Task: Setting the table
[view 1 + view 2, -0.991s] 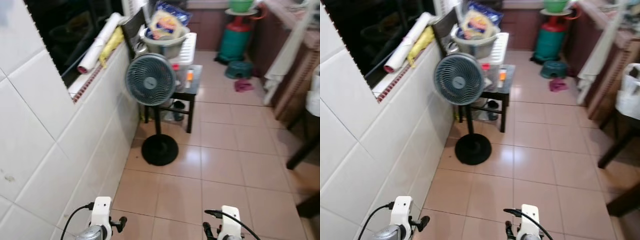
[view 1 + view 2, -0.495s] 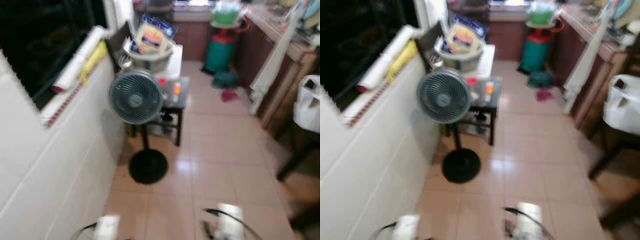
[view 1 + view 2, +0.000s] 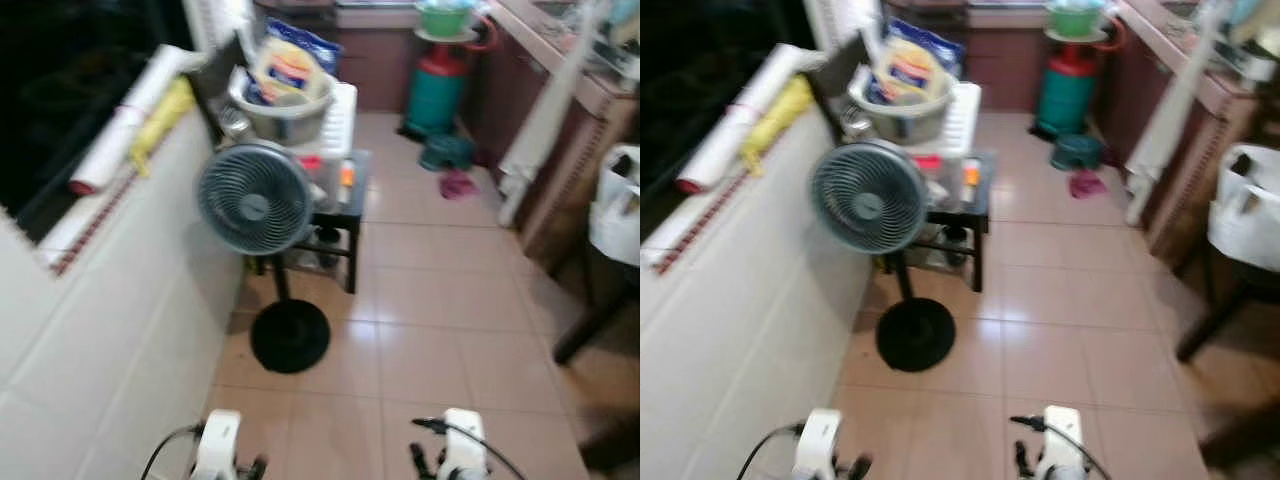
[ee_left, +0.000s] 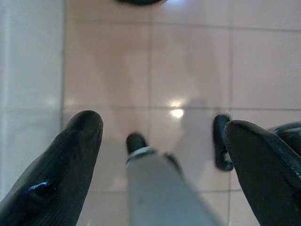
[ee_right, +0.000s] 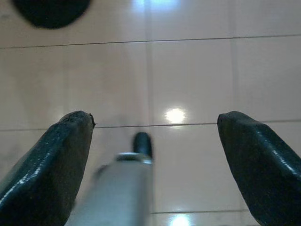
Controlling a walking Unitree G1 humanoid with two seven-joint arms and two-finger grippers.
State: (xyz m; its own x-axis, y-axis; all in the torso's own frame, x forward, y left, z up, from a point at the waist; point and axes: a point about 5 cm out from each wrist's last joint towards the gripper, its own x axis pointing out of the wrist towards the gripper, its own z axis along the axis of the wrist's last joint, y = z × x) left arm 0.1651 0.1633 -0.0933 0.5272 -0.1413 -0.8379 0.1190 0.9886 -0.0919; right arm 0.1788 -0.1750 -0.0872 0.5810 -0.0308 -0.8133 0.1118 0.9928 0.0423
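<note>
Scene: you are facing a tiled floor [image 3: 450,330]; no tableware is visible yet | Claws: left claw [image 4: 160,155] and right claw [image 5: 155,155] are both hanging spread, holding nothing | Risk: walking ahead, you may be clipping the standing fan [image 3: 255,200] at centre left | Views: wrist cameras are showing the finger gaps; head cameras are showing the cluttered small surface [image 3: 352,190].

Pedestal fan [image 3: 254,208], black side table [image 3: 350,205], perhaps a gas cylinder [image 3: 438,88]

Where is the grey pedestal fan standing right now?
In the left eye view the grey pedestal fan stands on the tiled floor at the robot's left, close to the white tiled wall and directly in front of the small black side table.
</note>
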